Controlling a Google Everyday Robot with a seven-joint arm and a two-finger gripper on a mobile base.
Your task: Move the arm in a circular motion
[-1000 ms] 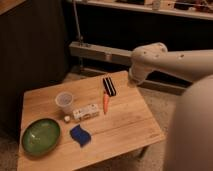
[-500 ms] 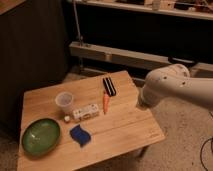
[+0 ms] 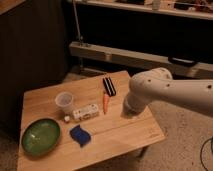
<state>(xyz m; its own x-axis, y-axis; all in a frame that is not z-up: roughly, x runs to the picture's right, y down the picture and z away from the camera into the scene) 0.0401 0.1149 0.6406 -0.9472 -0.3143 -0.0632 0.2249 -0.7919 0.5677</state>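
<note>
The arm (image 3: pixel 165 92) is a large off-white tube with a bulbous joint. It reaches in from the right, over the right side of the wooden table (image 3: pixel 117 140). Its rounded lower end (image 3: pixel 132 106) hangs well above the table's right part, to the right of an orange carrot-like object (image 3: pixel 106 102). The gripper does not show; it is out of sight behind or below the arm's thick segments.
On the table are a green bowl (image 3: pixel 41 136), a clear cup (image 3: pixel 64 101), a white box (image 3: pixel 85 112), a blue cloth-like piece (image 3: pixel 80 135) and a black oblong object (image 3: pixel 109 86). A long grey rail (image 3: pixel 150 60) runs behind the table.
The arm's joint has swung from the table's back right corner nearer, now over the table's right side. The table objects have not moved.
</note>
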